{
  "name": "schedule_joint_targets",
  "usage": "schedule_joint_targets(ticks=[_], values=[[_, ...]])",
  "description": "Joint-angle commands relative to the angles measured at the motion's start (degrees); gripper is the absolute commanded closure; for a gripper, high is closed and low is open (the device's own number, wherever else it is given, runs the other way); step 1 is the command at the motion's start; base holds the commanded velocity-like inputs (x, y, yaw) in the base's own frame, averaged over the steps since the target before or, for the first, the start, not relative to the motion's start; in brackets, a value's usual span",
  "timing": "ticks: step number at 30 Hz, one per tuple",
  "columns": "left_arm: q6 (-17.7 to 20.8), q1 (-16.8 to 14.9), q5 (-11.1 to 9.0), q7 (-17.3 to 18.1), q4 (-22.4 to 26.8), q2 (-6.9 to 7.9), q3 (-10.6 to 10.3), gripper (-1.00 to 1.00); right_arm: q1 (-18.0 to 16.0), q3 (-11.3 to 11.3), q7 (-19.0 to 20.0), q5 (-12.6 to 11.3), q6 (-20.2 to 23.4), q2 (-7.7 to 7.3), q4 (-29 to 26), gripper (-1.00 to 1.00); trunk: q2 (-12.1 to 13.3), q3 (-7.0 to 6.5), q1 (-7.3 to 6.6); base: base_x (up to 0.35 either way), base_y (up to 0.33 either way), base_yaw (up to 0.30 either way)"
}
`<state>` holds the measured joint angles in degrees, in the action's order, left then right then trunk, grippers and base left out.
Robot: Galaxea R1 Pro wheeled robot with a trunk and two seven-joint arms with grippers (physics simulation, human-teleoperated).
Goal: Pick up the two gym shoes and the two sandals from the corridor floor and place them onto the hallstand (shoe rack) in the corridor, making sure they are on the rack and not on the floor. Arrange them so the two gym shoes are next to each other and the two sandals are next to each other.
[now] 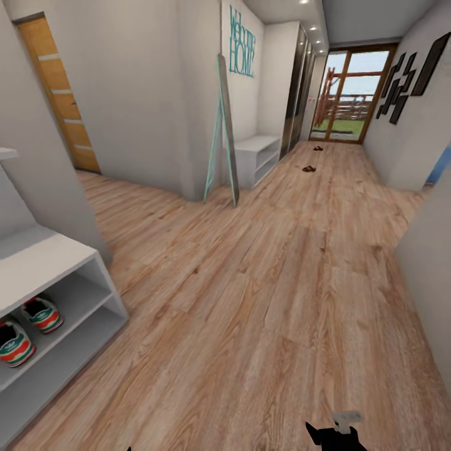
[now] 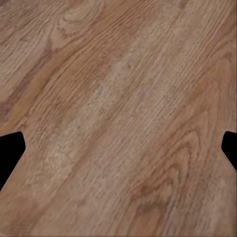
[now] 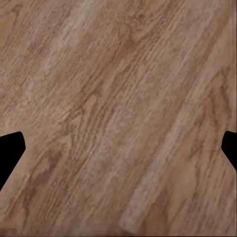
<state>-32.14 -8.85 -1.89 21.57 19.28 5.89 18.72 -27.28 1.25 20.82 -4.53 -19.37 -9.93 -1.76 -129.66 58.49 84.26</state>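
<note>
The two gym shoes [image 1: 42, 313] [image 1: 14, 343] stand side by side in the upper open compartment of the hallstand [image 1: 44, 263] at the near left. Far down the corridor floor [image 1: 263, 300] lie the two sandals, small and dark: one [image 1: 308, 168] nearer, the other [image 1: 318, 148] farther back toward the glass door. My right gripper [image 1: 334, 433] pokes in at the bottom edge of the head view. In the wrist views, my left gripper [image 2: 118, 153] and right gripper [image 3: 118, 153] hang open over bare planks, with nothing between the fingers.
A tall leaning mirror [image 1: 225, 131] stands against the wall corner, and a low white bench [image 1: 258, 155] sits behind it. A wooden door [image 1: 59, 94] is at the left, a glass door [image 1: 351, 94] at the corridor's end. A wall corner [image 1: 432, 269] juts in at the right.
</note>
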Motion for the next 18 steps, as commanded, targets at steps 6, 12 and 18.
schedule_joint_targets(ticks=[6, 12, 18], values=[[0.0, 0.0, -0.2, 0.6, 0.0, 0.00, 0.4, -1.00, -0.1, 0.1, 0.5, -0.5, -0.1, -0.01, 0.1, -1.00, 0.0, 0.05, -0.01, 0.109, 0.000, -0.300], [-0.1, 0.0, -0.3, 0.6, 0.0, 0.00, 0.4, -1.00, -0.1, 0.1, 0.5, -0.5, -0.1, -0.01, 0.1, -1.00, 0.0, 0.05, -0.01, 0.299, 0.000, -0.300], [-0.1, 0.0, -0.6, 0.6, 0.0, 0.00, 0.4, -1.00, -0.1, 0.1, 0.5, -0.5, -0.1, -0.01, 0.1, -1.00, 0.0, 0.05, -0.01, 0.331, 0.000, -0.300]])
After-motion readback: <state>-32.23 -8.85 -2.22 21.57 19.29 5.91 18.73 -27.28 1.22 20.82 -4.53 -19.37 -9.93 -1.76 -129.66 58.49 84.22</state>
